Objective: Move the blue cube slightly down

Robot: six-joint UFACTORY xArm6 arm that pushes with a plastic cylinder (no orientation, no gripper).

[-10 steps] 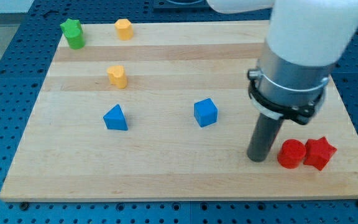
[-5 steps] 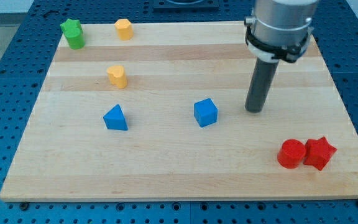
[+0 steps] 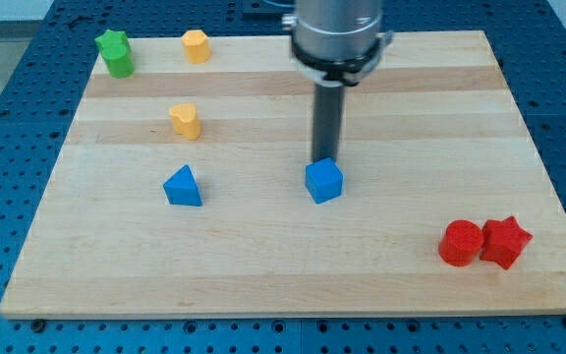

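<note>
The blue cube (image 3: 324,181) sits near the middle of the wooden board (image 3: 263,265). My tip (image 3: 323,159) stands right at the cube's top side, touching or nearly touching it. The dark rod rises straight from there to the arm's grey body at the view's top.
A blue triangular block (image 3: 183,186) lies left of the cube. A yellow block (image 3: 186,120) is above it, another yellow block (image 3: 196,45) and a green block (image 3: 116,53) sit at the top left. A red cylinder (image 3: 459,243) and red star block (image 3: 505,242) are at the bottom right.
My tip has moved from the lower right near the red blocks, up and then left, to the top side of the blue cube. The cube has shifted very slightly.
</note>
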